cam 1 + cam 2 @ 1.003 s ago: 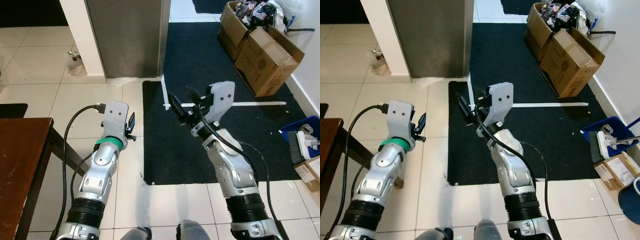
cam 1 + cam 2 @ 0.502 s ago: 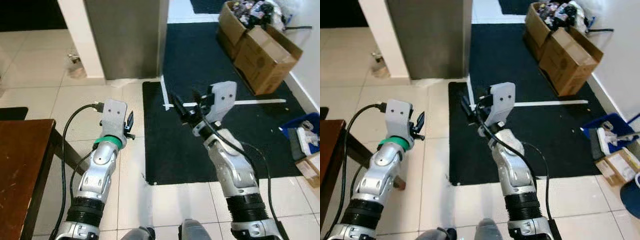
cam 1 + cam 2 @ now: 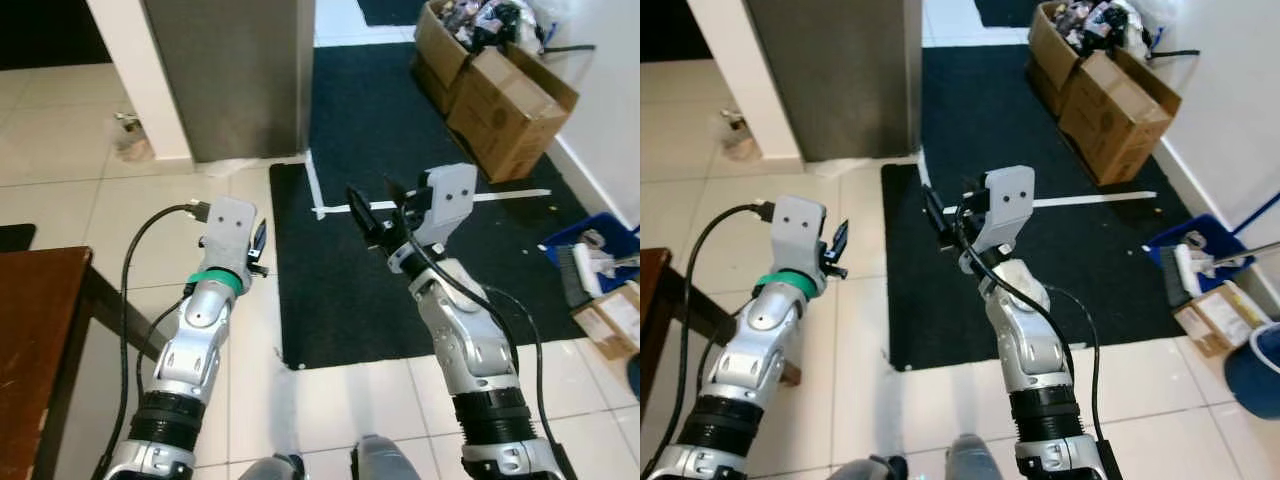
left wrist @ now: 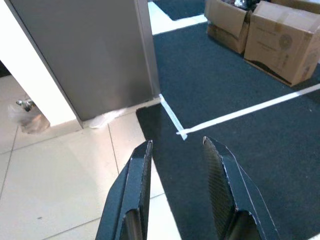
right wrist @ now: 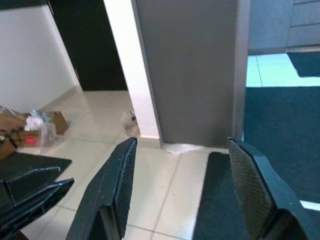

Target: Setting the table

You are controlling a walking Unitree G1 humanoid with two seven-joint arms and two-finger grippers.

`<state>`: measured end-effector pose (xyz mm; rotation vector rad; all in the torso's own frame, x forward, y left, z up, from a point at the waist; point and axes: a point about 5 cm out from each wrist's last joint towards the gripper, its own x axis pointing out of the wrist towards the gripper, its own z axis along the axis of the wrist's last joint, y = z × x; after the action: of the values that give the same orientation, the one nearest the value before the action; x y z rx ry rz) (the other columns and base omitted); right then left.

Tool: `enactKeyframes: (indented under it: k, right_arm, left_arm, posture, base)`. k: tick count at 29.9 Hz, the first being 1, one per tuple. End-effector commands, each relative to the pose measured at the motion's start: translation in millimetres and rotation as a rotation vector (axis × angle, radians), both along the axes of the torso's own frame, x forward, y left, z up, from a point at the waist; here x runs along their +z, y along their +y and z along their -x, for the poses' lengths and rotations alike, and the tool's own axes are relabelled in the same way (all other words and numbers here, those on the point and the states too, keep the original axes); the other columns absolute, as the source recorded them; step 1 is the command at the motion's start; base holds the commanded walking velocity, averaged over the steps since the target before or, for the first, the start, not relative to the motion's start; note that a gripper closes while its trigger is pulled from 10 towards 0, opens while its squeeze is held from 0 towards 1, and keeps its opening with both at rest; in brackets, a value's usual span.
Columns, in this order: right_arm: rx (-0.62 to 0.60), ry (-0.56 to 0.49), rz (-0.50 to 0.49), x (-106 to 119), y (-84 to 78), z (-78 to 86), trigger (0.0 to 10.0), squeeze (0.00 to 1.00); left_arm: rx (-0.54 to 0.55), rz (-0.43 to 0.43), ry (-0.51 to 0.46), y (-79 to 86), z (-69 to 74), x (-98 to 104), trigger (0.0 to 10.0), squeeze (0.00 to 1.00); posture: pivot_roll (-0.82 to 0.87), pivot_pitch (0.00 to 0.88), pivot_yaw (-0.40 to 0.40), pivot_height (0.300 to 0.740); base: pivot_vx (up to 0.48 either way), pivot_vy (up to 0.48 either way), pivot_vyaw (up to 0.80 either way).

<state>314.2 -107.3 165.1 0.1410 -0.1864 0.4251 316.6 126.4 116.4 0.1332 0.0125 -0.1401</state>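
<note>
Your table for this job, the dark reddish-brown wooden table (image 3: 35,340), sits at about 9 to 10 o'clock from the robot's feet, and you see just one corner of its top and a dark leg. Nothing lies on the part in view, and no plate, cup or cutlery is anywhere in the pictures, so judge the setting as barely begun: the tableware has yet to be found, picked up and brought over.

The left gripper (image 4: 175,187) is held out at about 11 o'clock over the pale tiles, its two black fingers parted with floor between them, carrying nothing. The right gripper (image 5: 182,185) is raised at about 1 o'clock over the mat, its jaws spread wide and likewise empty.

Under you is a glossy cream tiled floor (image 3: 60,205). A black carpet mat (image 3: 400,230) runs from 12 to 2 o'clock, crossed by strips of white tape (image 3: 520,194). At 12 o'clock stands a tall grey metal-faced cabinet (image 3: 235,70), with a white pillar (image 3: 125,70) just beside it at 11 o'clock and a small crumpled clear bag (image 3: 130,140) at the pillar's foot. At 1 to 2 o'clock two brown cardboard boxes (image 3: 505,100) rest on the mat against the white wall; the farther one is open and full of clutter. At about 2 o'clock lies a blue tray with a brush (image 3: 590,265), and a smaller labelled cardboard box (image 3: 612,318) is just beside it.
</note>
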Motion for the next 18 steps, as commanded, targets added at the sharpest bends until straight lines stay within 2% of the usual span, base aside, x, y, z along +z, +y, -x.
enactKeyframes:
  k: [1, 7, 10, 18]
  right_arm:
    - [-0.018, 0.027, 0.006, -6.4, -4.1, 0.6, 10.0, 0.0]
    - [-0.018, 0.028, 0.005, -6.7, -4.0, 0.9, 10.0, 0.0]
    - [-0.017, 0.028, 0.004, -6.7, -3.7, 1.2, 10.0, 0.0]
    - [-0.017, 0.029, 0.002, -6.8, -3.3, 1.2, 10.0, 0.0]
  left_arm:
    - [-0.012, -0.001, 0.016, -4.8, 0.5, -4.5, 10.0, 0.0]
    - [-0.009, 0.0, 0.022, -4.3, -0.1, -5.2, 10.0, 0.0]
    - [0.018, 0.02, 0.054, -1.7, -2.1, -7.5, 10.0, 0.0]
    - [0.057, 0.011, 0.058, 3.8, -4.9, -7.8, 10.0, 0.0]
  posture:
    - [-0.18, 0.0, 0.039, 0.74]
    - [-0.18, 0.0, 0.041, 0.74]
    - [-0.18, 0.0, 0.041, 0.74]
    - [-0.18, 0.0, 0.042, 0.74]
  base:
    - [0.0, -0.472, 0.0]
    - [0.0, -0.353, 0.0]
    - [0.0, 0.0, 0.0]
    - [0.0, 0.0, 0.0]
